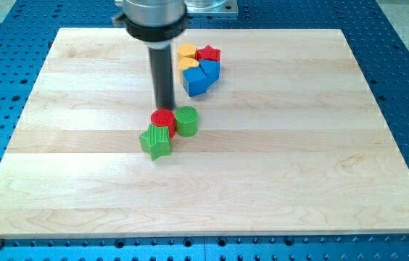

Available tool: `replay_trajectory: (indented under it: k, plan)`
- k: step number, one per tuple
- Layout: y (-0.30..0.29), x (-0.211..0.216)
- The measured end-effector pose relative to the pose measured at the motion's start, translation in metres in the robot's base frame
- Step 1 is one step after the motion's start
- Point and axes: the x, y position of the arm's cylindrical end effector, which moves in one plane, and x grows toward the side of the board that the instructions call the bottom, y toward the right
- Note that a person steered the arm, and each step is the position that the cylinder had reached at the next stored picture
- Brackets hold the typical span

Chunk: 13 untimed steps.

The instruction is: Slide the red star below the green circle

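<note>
The red star [209, 54] sits near the view's top, at the right end of a cluster with other blocks. The green circle [187, 120] stands near the board's middle, touching a red circle [163, 122] on its left. A green star [156, 141] lies just below the red circle. My tip [164, 109] is at the upper edge of the red circle, left of the green circle and well below-left of the red star.
A yellow block [186, 52] and a yellow heart [188, 64] lie left of the red star. Two blue blocks [201, 77] sit below them. The wooden board [299, 159] lies on a blue perforated table [407, 58].
</note>
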Motion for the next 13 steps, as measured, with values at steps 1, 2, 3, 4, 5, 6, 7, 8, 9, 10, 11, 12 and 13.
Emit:
replay_trajectory:
  k: [1, 2, 3, 4, 5, 6, 7, 8, 9, 10, 11, 12, 13]
  plan:
    - [-0.014, -0.058]
    - [0.031, -0.111]
    - [0.079, -0.121]
    - [0.115, -0.118]
    - [0.125, -0.082]
    - [0.150, -0.031]
    - [0.172, -0.061]
    - [0.217, -0.049]
    - [0.206, 0.004]
    - [0.149, 0.060]
    - [0.129, 0.084]
    - [0.127, 0.111]
    - [0.096, 0.110]
